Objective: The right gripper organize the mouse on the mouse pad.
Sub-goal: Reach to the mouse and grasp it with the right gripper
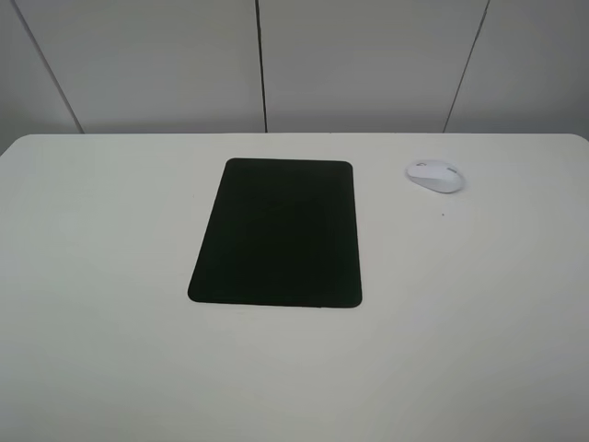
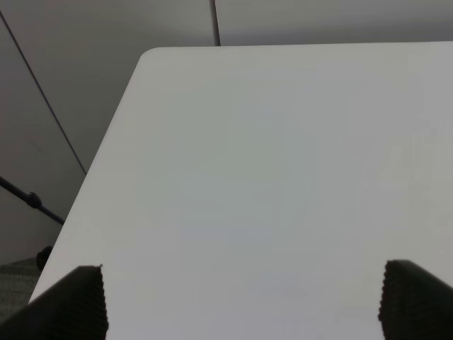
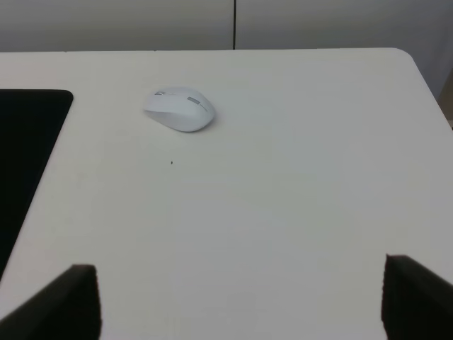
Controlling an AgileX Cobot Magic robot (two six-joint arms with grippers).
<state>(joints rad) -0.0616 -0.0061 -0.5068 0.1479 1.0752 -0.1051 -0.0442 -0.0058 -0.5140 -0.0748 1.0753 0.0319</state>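
The left gripper (image 2: pixel 241 301) hangs, jaws wide, over the table (image 2: pixel 269 177). The mouse pad (image 1: pixel 276 235) lies centre; the mouse (image 1: pixel 435 175) sits off it, near its far right corner. The right gripper (image 3: pixel 237 301), 2 fingers spread wide and empty, should descend straddling the mouse's narrow sides before closing

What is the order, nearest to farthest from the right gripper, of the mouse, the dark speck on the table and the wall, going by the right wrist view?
1. The dark speck, on the bare table ahead of the right gripper.
2. The mouse, just beyond the speck, short of the table's far edge.
3. The wall, behind the table's far edge.
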